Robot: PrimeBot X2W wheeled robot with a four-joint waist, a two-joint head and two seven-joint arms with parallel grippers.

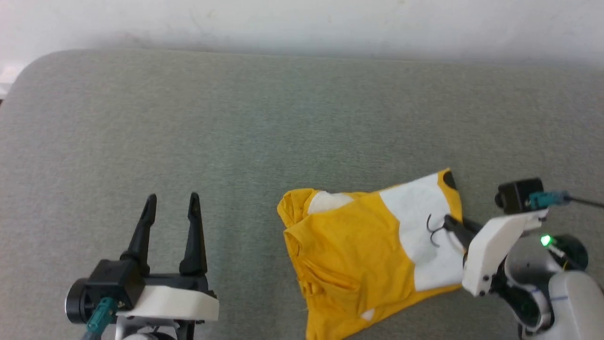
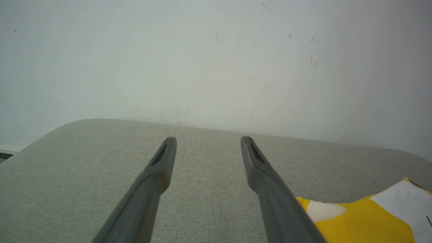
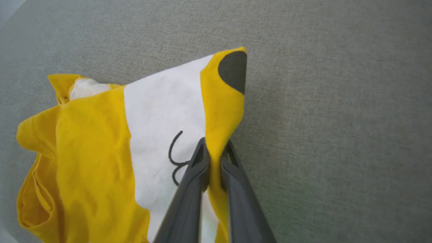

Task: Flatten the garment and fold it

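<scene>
**Garment and grippers, three views.** We see the bright yellow cotton T-shirt (image 1: 358, 245), printed with white patches and thin black marks, lying crumpled on the grey-green woven fabric surface (image 1: 283, 118). In the head view it sits right of centre, toward the near edge. Its left part is bunched into folds. Its right part shows a broad white patch with a curled black line and, at the far corner, a black oval spot (image 1: 449, 180).

The right gripper (image 1: 448, 220) reaches in from the lower right, its two long dark fingers pressed together at the T-shirt's right edge. In the right wrist view the right gripper (image 3: 215, 141) pinches a ridge of yellow cloth, which tents up from the surface just beside the curled line.

The left gripper (image 1: 172, 196) moves above the surface at the lower left, well apart from the T-shirt, its fingers spread wide. In the left wrist view the left gripper (image 2: 209, 138) points across the surface, with the T-shirt (image 2: 364, 219) at the lower right. A pale wall (image 1: 330, 23) stands behind the surface.
</scene>
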